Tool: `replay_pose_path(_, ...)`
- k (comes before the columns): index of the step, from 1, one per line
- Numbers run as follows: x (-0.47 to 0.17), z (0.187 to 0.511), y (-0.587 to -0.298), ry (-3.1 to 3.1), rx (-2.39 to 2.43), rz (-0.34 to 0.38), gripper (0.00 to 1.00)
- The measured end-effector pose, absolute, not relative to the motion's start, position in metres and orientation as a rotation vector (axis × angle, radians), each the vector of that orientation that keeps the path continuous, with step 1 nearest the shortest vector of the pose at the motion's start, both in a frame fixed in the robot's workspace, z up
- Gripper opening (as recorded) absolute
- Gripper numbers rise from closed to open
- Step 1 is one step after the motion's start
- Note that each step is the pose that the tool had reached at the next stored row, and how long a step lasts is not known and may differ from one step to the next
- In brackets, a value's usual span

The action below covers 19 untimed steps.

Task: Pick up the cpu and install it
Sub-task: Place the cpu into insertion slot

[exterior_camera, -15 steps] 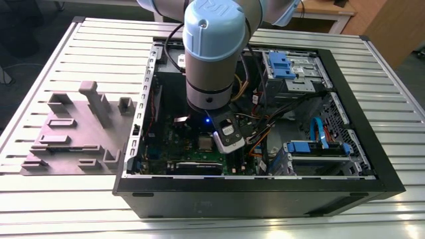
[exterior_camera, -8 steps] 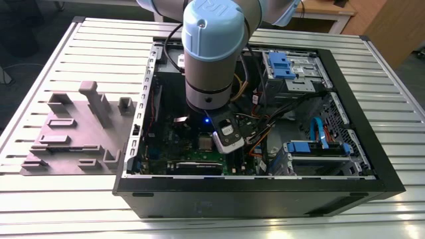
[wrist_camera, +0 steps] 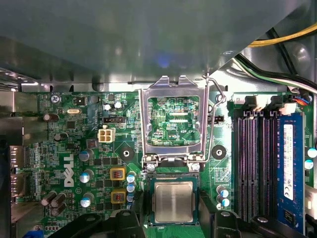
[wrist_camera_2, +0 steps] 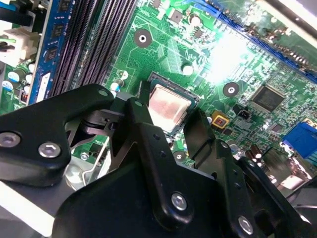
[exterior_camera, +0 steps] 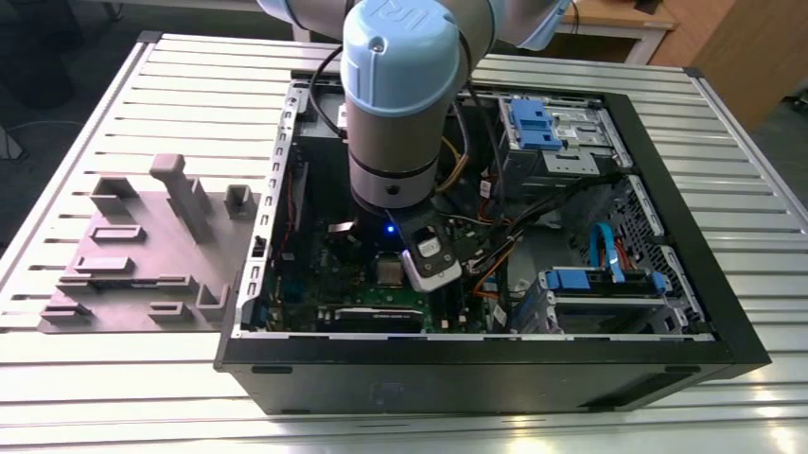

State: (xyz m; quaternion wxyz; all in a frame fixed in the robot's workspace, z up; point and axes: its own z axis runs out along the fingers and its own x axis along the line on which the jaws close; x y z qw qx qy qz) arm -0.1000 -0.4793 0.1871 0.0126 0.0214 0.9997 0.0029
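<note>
Silver-grey metal marks the cpu [wrist_camera: 173,201], which is seen seated flat in the motherboard socket [wrist_camera: 171,174] between the spread, empty fingers of the gripper [wrist_camera: 173,217], while the load plate [wrist_camera: 173,148] just beyond is raised, so placement is judged done, clamping not yet.

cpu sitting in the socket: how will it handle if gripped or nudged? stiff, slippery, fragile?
Likely stiff: the cpu is a flat square chip with a metal top. Probably light, and slippery on that smooth shiny top; its thin edges give the fingers little to hold. Won't roll, but a sideways push inside the socket may damage it.
</note>
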Motion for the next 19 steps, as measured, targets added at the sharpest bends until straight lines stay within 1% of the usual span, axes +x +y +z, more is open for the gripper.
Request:
replay_pose_path(12, -0.100, 0.198, -0.479, 3.116, 0.067, 0.009, 0.54)
replay_pose_path(19, -0.100, 0.199, -0.479, 3.116, 0.067, 0.009, 0.54)
